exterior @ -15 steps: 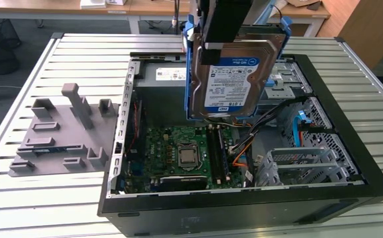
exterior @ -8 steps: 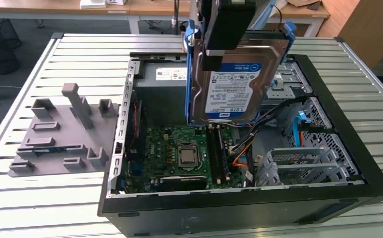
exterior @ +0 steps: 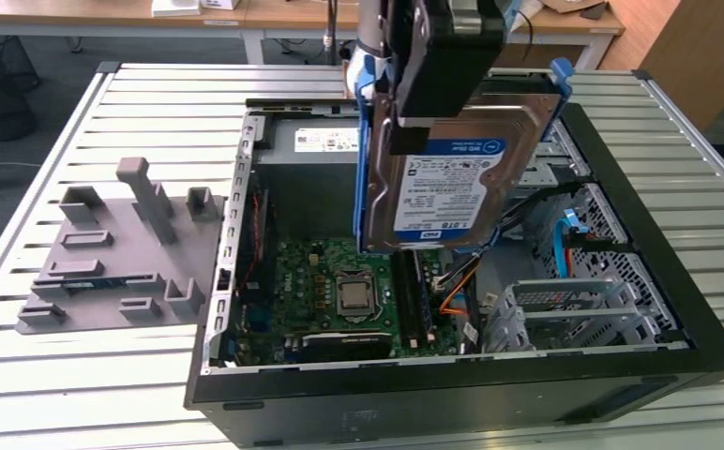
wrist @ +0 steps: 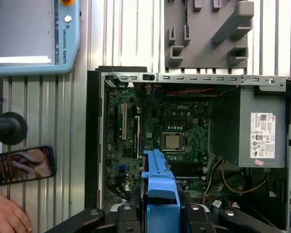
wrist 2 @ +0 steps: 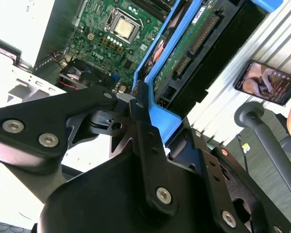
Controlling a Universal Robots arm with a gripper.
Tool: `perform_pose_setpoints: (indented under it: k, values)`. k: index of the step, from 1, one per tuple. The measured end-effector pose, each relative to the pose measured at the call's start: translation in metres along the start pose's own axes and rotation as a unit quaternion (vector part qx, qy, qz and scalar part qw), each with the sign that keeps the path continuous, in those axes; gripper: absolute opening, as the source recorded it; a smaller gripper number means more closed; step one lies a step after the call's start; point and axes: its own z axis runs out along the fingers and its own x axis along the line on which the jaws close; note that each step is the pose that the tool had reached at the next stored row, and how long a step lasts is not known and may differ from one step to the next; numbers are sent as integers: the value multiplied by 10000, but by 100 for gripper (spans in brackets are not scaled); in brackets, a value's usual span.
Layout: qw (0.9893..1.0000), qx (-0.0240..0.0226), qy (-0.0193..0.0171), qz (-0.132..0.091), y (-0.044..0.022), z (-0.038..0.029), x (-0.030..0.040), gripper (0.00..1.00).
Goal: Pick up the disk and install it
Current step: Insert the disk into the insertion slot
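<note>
In the exterior view, well off to the exterior view's left of the gripper [exterior: 440,94], a grey holder plate [exterior: 112,262] with little posts lies flat on the ribbed metal desk [exterior: 37,375]. Next comes the open black computer case [exterior: 462,398], which sits under the gripper. Down inside it, below the gripper, is the green board [exterior: 331,281] with a square chip socket [exterior: 354,292]. The gripper is closed tight on the top end of the disk [exterior: 456,197]. The disk hangs straight down from the gripper, up in the air above the open case. Its white-and-blue label faces the camera, and its blue frame [exterior: 365,159] runs along its edges. Below the gripper and to the exterior view's right is a silver drive cage [exterior: 575,309]. In the first wrist view, a phone [wrist: 22,165] lies on the desk beside a person's hand [wrist: 7,218], well away from the gripper.
</note>
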Motion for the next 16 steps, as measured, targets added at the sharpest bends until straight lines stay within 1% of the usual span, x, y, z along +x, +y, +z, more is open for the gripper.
perform_pose_setpoints:
  k: [4,6,8,12,14,16]
  values:
    - [10000,-6,-3,-1,-116,7,13,36]
    - [10000,-9,-3,0,-164,10,16,36]
    - [10000,-10,-7,0,-174,13,23,36]
    - [10000,-9,-46,-1,-175,21,89,36]
    - [10000,-9,-72,-1,-175,25,120,36]
    - [10000,-9,-78,-1,-174,27,131,36]
